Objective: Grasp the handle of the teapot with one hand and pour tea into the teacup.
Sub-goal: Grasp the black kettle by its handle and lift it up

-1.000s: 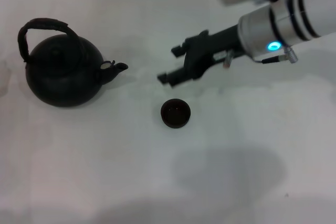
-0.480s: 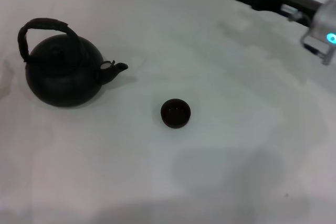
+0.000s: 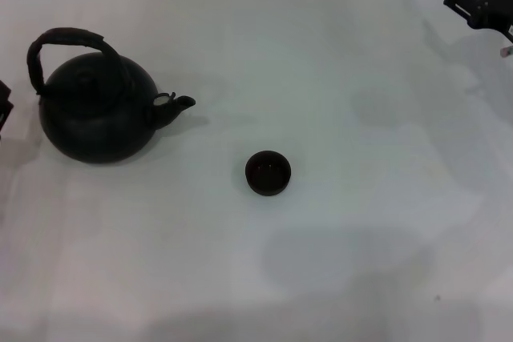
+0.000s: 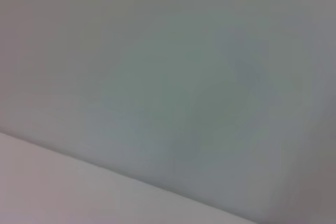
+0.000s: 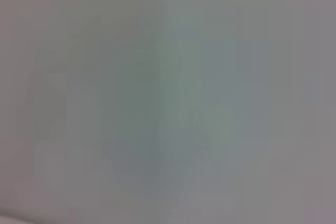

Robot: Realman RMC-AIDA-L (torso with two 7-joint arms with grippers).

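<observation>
teapot (image 3: 98, 116) upright on the white desk (image 3: 337, 262), spout toward the teacup (image 3: 268, 173); handle (image 3: 66, 47) arched over it, untouched. teacup sits apart from the spout. right hand (image 3: 481, 2) far from the teacup at the desk's back corner, fingers spread. left hand (image 3: 4, 108) barely visible beside the teapot, can't tell its state.

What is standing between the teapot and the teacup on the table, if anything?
Nothing visible. Only bare white table lies between the teapot, whose spout points toward the teacup, and that cup. Both stand apart, and neither gripper is between them.
</observation>
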